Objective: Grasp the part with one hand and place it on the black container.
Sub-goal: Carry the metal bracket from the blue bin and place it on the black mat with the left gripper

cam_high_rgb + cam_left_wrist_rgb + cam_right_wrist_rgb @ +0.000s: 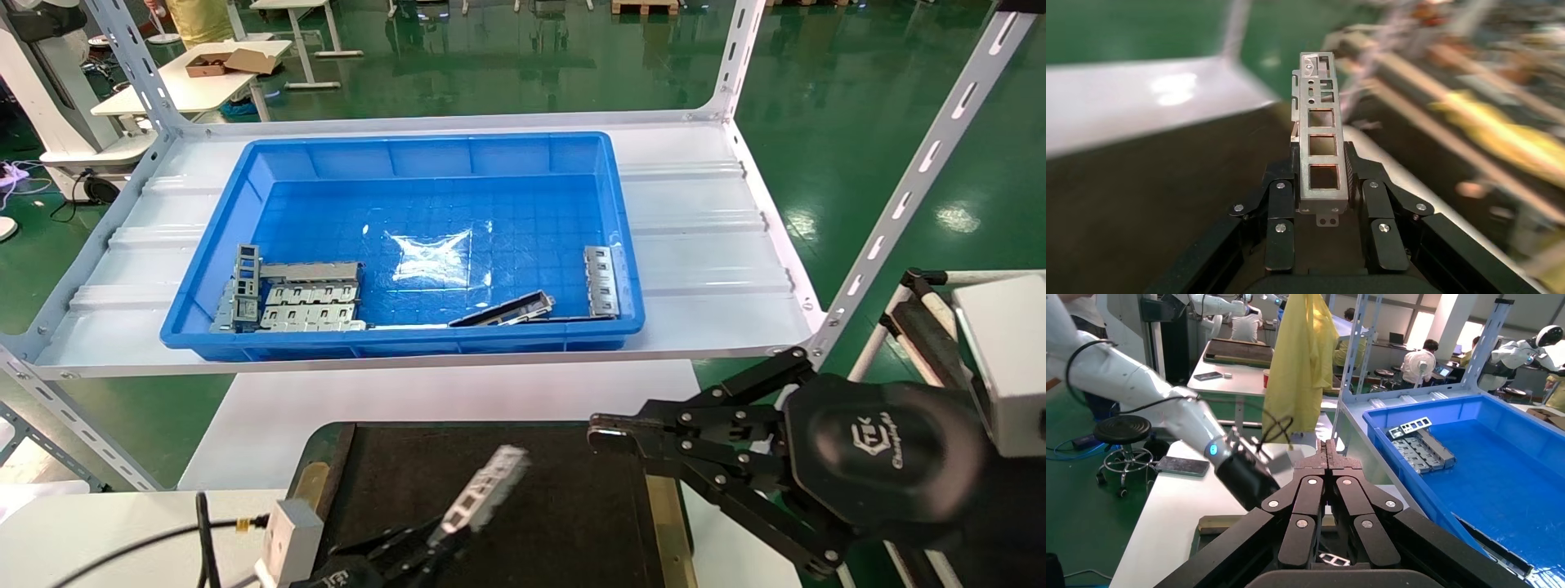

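My left gripper (433,541) is at the bottom of the head view, shut on the part (482,488), a slim silver-grey bar with rectangular cutouts. The bar sticks up and forward out of the fingers, held in the air above the black container (564,514). In the left wrist view the part (1321,122) sits clamped at its lower end in the left gripper (1322,171), over the container's dark surface (1138,202). My right gripper (603,433) is shut and empty above the container's right brass strip; the right wrist view shows the right gripper (1328,450) pressed together.
The blue bin (392,339) stands on the white shelf (703,245) behind the container. It holds stacked grey brackets (304,304), a dark channel strip (504,311) and another cutout bar (601,281). A white box (288,529) with cables is mounted on my left arm.
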Available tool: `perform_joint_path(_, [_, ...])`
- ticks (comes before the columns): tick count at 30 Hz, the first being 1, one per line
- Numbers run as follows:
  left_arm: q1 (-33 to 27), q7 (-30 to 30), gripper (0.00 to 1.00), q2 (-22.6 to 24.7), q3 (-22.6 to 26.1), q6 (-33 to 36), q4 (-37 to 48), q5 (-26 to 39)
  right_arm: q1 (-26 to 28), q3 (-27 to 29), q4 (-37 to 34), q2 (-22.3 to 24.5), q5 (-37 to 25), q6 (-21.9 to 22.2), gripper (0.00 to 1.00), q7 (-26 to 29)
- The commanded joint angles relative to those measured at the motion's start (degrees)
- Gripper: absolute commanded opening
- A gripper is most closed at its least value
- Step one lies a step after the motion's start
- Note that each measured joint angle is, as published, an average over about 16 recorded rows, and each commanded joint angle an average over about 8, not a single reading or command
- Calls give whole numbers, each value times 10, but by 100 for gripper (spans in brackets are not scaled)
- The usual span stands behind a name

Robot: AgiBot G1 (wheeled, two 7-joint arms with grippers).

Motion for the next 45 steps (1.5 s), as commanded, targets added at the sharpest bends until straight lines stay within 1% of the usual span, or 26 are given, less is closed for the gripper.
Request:
perform_joint_path(1, [30, -1, 0, 7, -1, -63, -11, 5, 0, 0, 0, 0, 0, 0, 0, 0])
perform_joint_path(6, [43, -17, 0, 40, 9, -136, -11, 7, 0, 0, 0, 0, 0, 0, 0, 0])
perform_joint_path(12, [35, -50, 0, 73, 33, -208, -9, 3, 0, 0, 0, 0, 0, 0, 0, 0])
perform_joint_path(20, [4, -82, 0, 118, 86, -304, -1, 5, 0, -1, 0, 0, 1, 0, 0, 0])
perform_joint_path(26, [-13, -97, 0, 142, 125, -367, 4, -2, 0, -1, 0, 0, 1, 0, 0, 0])
perform_joint_path(35, [-34, -111, 0, 165, 169, -438, 14, -27, 0, -1, 0, 1, 1, 1, 0, -1])
perform_joint_path(45, [-56, -110, 0, 186, 194, -474, 32, -43, 0, -2, 0, 1, 1, 1, 0, -1])
